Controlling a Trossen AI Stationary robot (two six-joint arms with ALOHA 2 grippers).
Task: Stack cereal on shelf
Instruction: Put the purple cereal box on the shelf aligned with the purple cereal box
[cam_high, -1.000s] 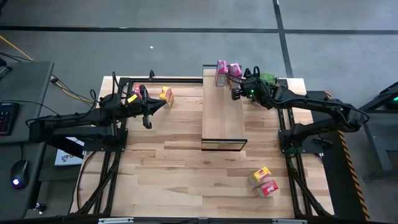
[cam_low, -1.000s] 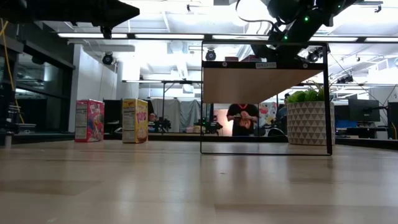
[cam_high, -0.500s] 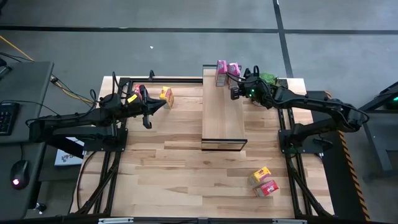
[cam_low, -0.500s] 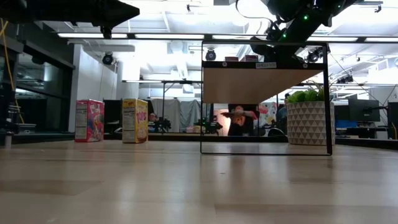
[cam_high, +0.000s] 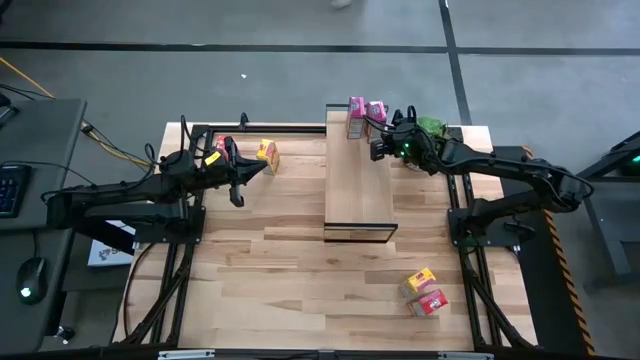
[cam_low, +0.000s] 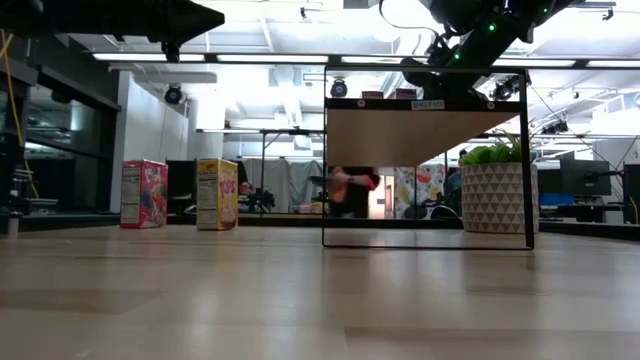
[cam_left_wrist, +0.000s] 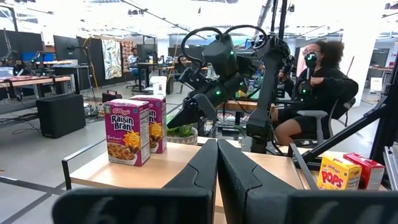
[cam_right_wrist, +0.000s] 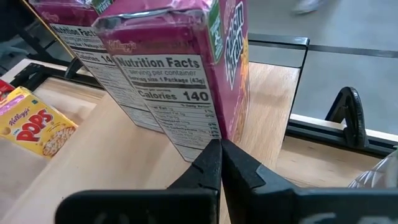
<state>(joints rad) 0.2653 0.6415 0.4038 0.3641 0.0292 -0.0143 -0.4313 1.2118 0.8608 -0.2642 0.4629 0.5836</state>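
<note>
The right hand (cam_high: 381, 149), fingers pressed together, sat just in front of the pink cereal (cam_right_wrist: 180, 74) on the shelf (cam_high: 358, 180); nudges, if any, should have stayed gentle.

Left wrist view: front pink cereal box (cam_left_wrist: 127, 132) on the shelf (cam_left_wrist: 174, 173) reads "Kellogg's RAISIN BRAN". Second pink box (cam_left_wrist: 155, 122) just behind it, front print not readable. Yellow box (cam_left_wrist: 334, 173) on the table reads "POPS". Red box (cam_left_wrist: 364, 169) beside it, print too small to read.

Right wrist view: near pink box (cam_right_wrist: 180, 74) side panel reads "Nutrition Facts", "servings per container", "Serving size 1 Package (43g)", "Calories 140"; finer lines below unreadable. Pink box behind (cam_right_wrist: 78, 37) also shows "Nutrition Facts", "Calories". Yellow box (cam_right_wrist: 34, 124) reads "Kellogg's POPS".

Low view: boxes (cam_low: 144, 194) (cam_low: 217, 194) show print, not legible.
</note>
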